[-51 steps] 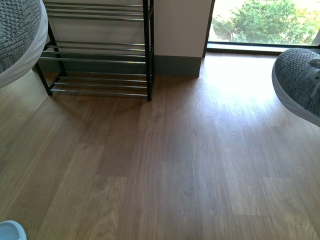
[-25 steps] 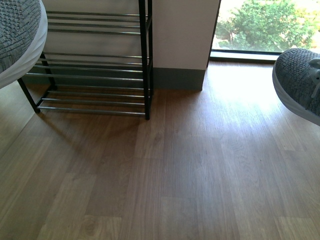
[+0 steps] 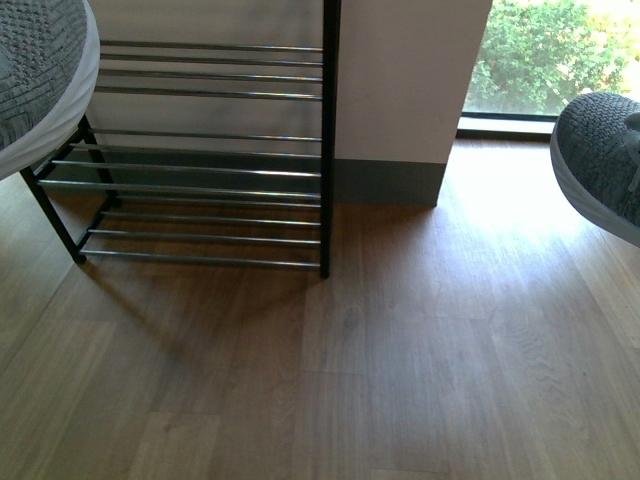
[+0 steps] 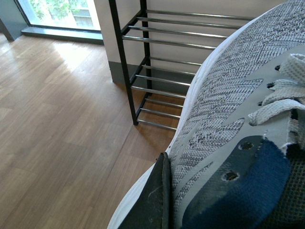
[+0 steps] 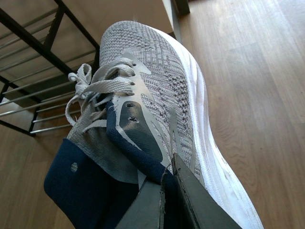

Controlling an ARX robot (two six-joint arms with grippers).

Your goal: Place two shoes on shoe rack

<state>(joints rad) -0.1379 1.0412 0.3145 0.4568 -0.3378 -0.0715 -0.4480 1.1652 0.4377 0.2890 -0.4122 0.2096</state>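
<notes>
The left sneaker (image 3: 35, 70) hangs clear of the floor (image 3: 400, 380) at the far left of the front view. Its grey knit upper and white sole overlap the left end of the shoe rack (image 3: 200, 180) in the picture. In the left wrist view this sneaker (image 4: 228, 109) fills the near side. The left pincer (image 4: 167, 183) shows one dark finger (image 4: 155, 200) lying flat against the outer sidewall just below the eyelets. The second finger is hidden behind the navy lining, but the pincer is nearly closed and the sneaker is gripped by its side. The toe points towards the rack (image 4: 143, 57). The rack stands on the floor against the wall (image 3: 400, 80), chrome rods horizontal and black end frame upright, close to the wall's corner. To the right of that corner is a window (image 3: 540, 50) at the far edge of the floor. The right sneaker (image 3: 600, 165) hangs at the right edge of the front view, above the floor near the window and well apart from the rack. In the right wrist view the right pincer (image 5: 167, 186) is nearly closed. Its two fingers pinch the sidewall of the sneaker (image 5: 157, 81) beside the navy collar, toe pointing away from the pincer and the rack (image 5: 38, 43) beyond the laces.
</notes>
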